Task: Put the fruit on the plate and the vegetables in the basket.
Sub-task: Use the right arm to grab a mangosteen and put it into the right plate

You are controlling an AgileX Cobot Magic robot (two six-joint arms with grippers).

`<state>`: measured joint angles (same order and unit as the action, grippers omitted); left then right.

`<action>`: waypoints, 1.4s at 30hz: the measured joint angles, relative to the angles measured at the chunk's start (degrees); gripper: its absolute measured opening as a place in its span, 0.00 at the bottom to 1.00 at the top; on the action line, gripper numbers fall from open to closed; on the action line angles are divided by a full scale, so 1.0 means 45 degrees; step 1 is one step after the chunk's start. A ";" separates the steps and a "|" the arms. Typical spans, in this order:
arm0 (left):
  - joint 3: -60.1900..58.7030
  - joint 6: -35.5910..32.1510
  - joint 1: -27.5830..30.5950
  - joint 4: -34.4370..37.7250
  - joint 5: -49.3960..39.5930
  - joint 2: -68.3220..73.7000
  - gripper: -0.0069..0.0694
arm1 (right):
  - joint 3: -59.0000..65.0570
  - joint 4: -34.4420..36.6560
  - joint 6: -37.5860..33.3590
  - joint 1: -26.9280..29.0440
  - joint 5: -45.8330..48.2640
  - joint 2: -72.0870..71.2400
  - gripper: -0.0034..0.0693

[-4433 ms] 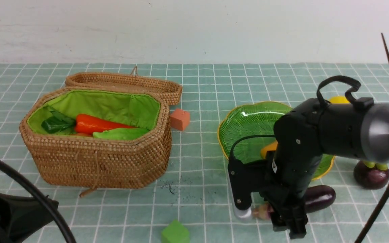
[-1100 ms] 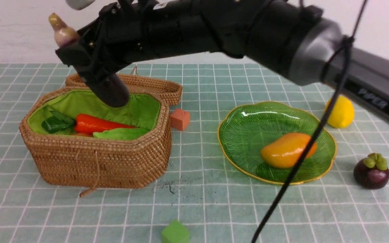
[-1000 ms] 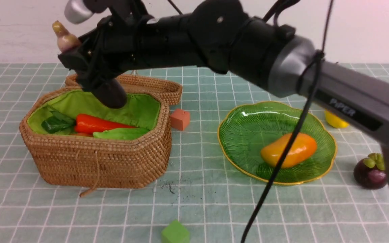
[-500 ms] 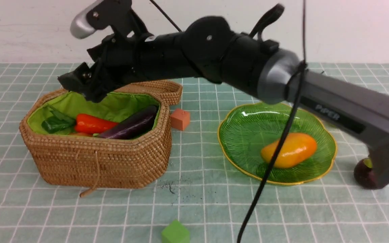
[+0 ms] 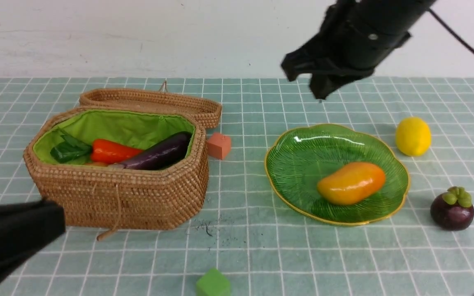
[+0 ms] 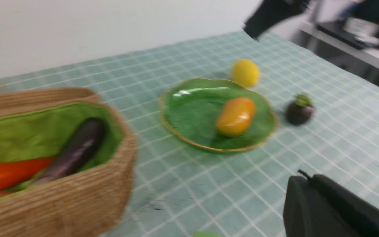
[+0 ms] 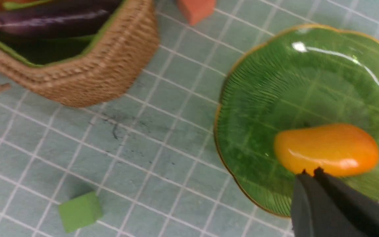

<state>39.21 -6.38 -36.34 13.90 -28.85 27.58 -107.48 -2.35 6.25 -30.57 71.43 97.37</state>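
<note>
The wicker basket [image 5: 138,193] stands open at the left, holding the orange carrot [image 5: 111,151] and the purple eggplant [image 5: 159,151]. On the green plate [image 5: 303,152] lies the mango [image 5: 351,183]. The lemon [image 5: 413,136] and the mangosteen [image 5: 452,209] rest on the cloth to the right of the plate. High over the plate's far edge hangs my right gripper [image 5: 318,95], shut and empty; in its wrist view its tips [image 7: 309,171] point at the mango [image 7: 327,149]. My left gripper [image 6: 303,176] is shut and empty, high near the basket's front left [image 5: 56,213].
The basket's lid [image 5: 150,100] lies folded back behind it. An orange cube [image 5: 219,145] sits between basket and plate, and a green cube [image 5: 213,283] lies near the front edge. A white wall closes the back of the checked cloth.
The right gripper let the eggplant go into the basket, shut, and swung up and right to above the plate. The left arm has come into view at lower left.
</note>
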 joint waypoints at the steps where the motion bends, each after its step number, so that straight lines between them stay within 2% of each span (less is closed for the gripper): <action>1: 0.0000 -0.1162 0.0000 0.1010 -0.0062 0.0000 0.07 | 0.0952 -0.0316 0.0537 0.0391 0.0000 -0.0827 0.03; 3: 0.0000 -0.2229 0.0000 0.1814 -0.0079 0.0000 0.07 | 0.2001 -0.0599 0.1086 0.1031 0.0000 -0.1539 0.03; 4: 0.0000 -0.2774 0.0000 0.2300 -0.0079 0.0000 0.07 | 0.2619 -0.0724 0.1360 0.1638 0.0000 -0.1893 0.04; 5: 0.0000 -0.3435 0.0000 0.2875 -0.0108 0.0000 0.07 | 0.4002 -0.0901 0.1726 0.2813 0.0000 -0.2452 0.07; 6: 0.0000 -0.3435 0.0000 0.2928 -0.0108 0.0000 0.07 | 0.4149 -0.0901 0.1745 0.2974 0.0000 -0.2452 0.07; 7: 0.0000 -0.3821 0.0000 0.3210 -0.0186 0.0000 0.07 | 0.5274 -0.0908 0.1746 0.4246 0.0001 -0.2601 0.13; 8: 0.0000 -0.3905 0.0000 0.3257 -0.0195 0.0000 0.07 | 0.5404 -0.0907 0.1743 0.4402 0.0002 -0.2601 0.14; 10: 0.0000 -0.4131 0.0000 0.3437 -0.0285 0.0000 0.07 | 0.6700 -0.0413 0.1206 0.6027 -0.0537 -0.2264 0.29; 13: 0.0000 -0.4233 0.0000 0.3483 -0.0286 0.0000 0.07 | 0.7470 0.0624 0.0118 0.7286 -0.1992 -0.1562 0.53; 16: 0.0000 -0.4248 0.0000 0.3522 -0.0286 0.0000 0.07 | 0.7607 0.1638 -0.0801 0.7725 -0.3558 -0.0717 0.81; 17: 0.0000 -0.4248 0.0000 0.3522 -0.0286 0.0000 0.07 | 0.7607 0.1777 -0.1010 0.7779 -0.3982 -0.0459 0.88; 18: 0.0000 -0.4248 0.0000 0.3522 -0.0286 0.0000 0.07 | 0.7607 0.1795 -0.1044 0.7779 -0.4058 -0.0408 0.90; 19: 0.0000 -0.4248 0.0000 0.3522 -0.0286 0.0000 0.07 | 0.7607 0.1902 -0.1251 0.7793 -0.4628 0.0031 0.96; 23: 0.0000 -0.4248 0.0000 0.3522 -0.0286 0.0000 0.07 | 0.7607 0.1943 -0.1389 0.7793 -0.5305 0.0794 0.97; 42: 0.0000 -0.4248 0.0000 0.3524 -0.0420 0.0000 0.07 | 0.7607 0.1512 -0.1389 0.7793 -0.6060 0.2901 0.84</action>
<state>39.21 -25.50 -36.34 29.76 -30.74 27.58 -73.25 4.45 0.00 4.50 44.16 110.43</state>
